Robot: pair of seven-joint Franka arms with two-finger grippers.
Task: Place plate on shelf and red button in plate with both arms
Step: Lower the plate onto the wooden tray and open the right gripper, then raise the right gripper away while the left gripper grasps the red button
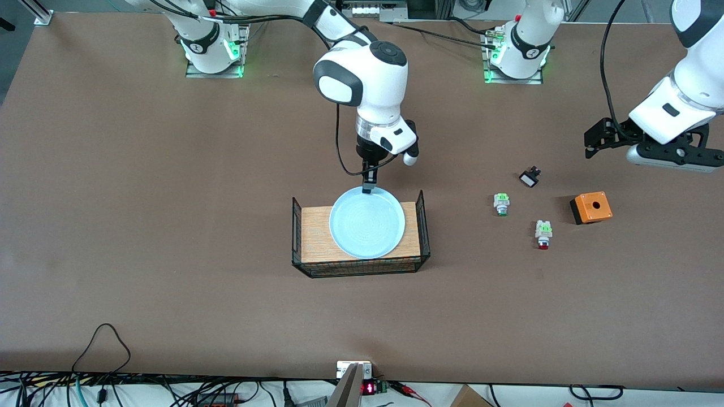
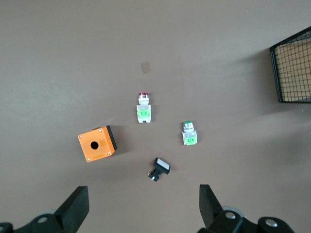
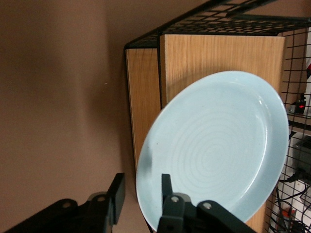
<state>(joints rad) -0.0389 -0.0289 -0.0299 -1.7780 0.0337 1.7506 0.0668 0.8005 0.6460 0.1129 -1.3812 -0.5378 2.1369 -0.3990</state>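
Observation:
The pale light-blue plate [image 1: 367, 223] lies on the wooden board inside a black wire basket [image 1: 362, 270] at the table's middle. My right gripper [image 1: 368, 183] is at the plate's rim on the robots' side. In the right wrist view its fingers [image 3: 142, 179] straddle the rim of the plate [image 3: 218, 145], one over the plate, one outside with a gap, so it is open. The red button [image 1: 543, 234] lies on the table toward the left arm's end, red cap toward the front camera. My left gripper [image 1: 600, 138] is open and empty in the air. Its wrist view [image 2: 143, 191] shows the red button [image 2: 143, 109].
A green-tipped switch [image 1: 501, 204], a small black switch [image 1: 530, 178] and an orange box with a hole [image 1: 591, 207] lie around the red button. The basket has raised wire ends [image 1: 295, 226]. The left wrist view shows the orange box [image 2: 97, 143] and a basket corner [image 2: 291, 68].

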